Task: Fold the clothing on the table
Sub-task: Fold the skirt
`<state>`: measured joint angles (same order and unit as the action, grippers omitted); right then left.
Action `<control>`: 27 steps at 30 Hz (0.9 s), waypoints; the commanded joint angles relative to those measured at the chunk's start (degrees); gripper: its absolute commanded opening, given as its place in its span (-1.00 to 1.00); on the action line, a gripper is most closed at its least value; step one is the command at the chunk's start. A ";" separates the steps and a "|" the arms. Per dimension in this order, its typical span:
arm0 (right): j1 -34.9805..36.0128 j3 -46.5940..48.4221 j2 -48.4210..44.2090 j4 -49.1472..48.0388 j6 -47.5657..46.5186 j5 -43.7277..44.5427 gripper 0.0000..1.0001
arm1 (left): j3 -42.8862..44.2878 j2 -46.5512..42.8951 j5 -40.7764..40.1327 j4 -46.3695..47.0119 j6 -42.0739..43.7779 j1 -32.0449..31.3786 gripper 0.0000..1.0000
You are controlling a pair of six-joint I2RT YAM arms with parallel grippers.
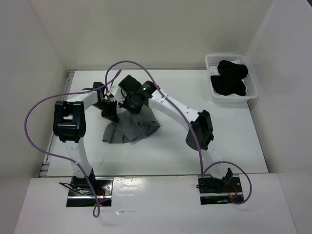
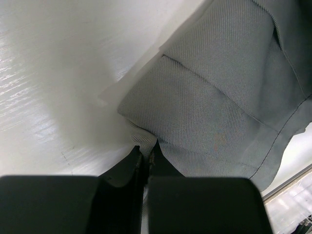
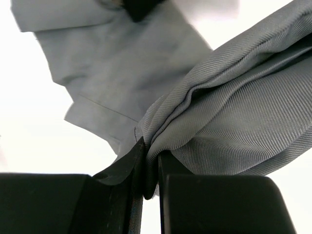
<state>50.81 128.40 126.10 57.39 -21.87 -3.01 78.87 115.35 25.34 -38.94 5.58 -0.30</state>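
Near the middle of the table we see the grey skirt lying bunched, both arms bent over it. We've got the left gripper pinched tight on a fold and the right gripper clamped on a thicker bunch. The cloth seems partly raised, though from overhead we can't be sure.

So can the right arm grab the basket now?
Probably not. The right gripper is shut on the skirt, so it's busy. Nothing stands between it and the basket, so it could likely get there after letting go.

The white table bears the crumpled grey skirt and, far right, a white basket.
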 commanded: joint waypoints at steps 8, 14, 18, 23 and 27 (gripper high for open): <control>3.51 12.13 6.44 6.24 2.27 -11.57 -0.48 | -1.00 0.23 -0.73 1.23 -0.22 -0.23 -1.00; 4.04 18.11 7.14 10.02 -0.01 -23.44 0.17 | -1.53 -0.30 -0.73 1.23 -0.22 -0.23 -1.00; 4.04 18.73 3.55 14.67 -5.62 -29.06 0.30 | -1.53 -0.82 -1.26 1.76 -0.22 -0.23 -1.00; 3.17 13.20 -0.76 15.92 -8.28 -26.71 0.37 | -1.53 -0.83 -1.26 1.76 -0.22 -0.23 -1.00; -0.35 6.62 -3.84 12.68 -8.28 -25.39 0.37 | -1.53 -0.83 -1.79 1.76 -0.22 -0.23 -0.76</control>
<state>53.15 138.12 127.48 70.59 -28.60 -28.71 78.74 115.28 25.36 -38.59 5.54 -0.30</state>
